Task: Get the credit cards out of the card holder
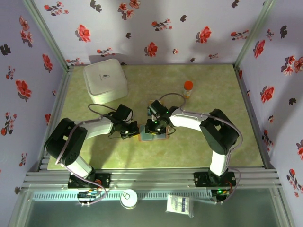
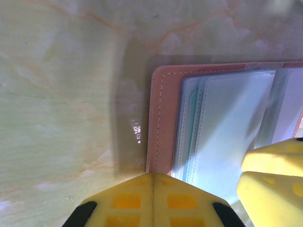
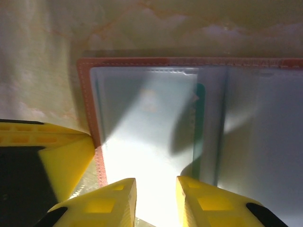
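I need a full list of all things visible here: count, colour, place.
card holder: one, tan with clear pockets, open at table centre
card: one edge seen, teal, inside a pocket
box: one, white, far left of table
bottle: one, orange cap, far side, right of centre
table: one, pale green marble
round object: one, white, near ledge
packet: one, white, near ledge
left gripper: one, yellow fingers, shut, at holder's edge
right gripper: one, yellow fingers, open, over a pocket
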You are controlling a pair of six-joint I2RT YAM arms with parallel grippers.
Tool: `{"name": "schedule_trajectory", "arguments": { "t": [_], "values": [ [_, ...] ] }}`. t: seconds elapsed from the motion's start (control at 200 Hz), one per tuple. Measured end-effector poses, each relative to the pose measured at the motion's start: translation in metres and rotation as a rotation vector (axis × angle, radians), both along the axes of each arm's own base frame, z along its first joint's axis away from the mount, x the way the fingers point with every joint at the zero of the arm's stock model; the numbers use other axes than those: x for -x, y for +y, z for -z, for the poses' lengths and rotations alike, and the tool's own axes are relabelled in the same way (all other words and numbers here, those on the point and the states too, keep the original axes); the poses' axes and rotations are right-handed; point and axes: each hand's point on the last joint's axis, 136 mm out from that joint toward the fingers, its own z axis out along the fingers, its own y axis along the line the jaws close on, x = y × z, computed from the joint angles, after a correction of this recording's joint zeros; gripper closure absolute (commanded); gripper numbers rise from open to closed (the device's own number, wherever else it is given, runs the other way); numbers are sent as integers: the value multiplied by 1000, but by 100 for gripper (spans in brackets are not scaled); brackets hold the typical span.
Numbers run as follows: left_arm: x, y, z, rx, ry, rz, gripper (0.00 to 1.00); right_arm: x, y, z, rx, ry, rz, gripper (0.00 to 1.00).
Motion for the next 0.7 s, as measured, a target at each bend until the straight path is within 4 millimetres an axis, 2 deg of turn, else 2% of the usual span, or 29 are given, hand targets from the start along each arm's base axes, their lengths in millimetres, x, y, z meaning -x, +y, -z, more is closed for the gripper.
{"name": "schedule_trajectory", "arguments": {
  "t": [0.455,0.705],
  "values": [
    [-3,10,3,-26,0,-9,100,-13,-23,4,19,9,46,76],
    [-9,9,-5,-18,-11,-16,100,-12,-19,4,-36,27,46,78]
  ]
}}
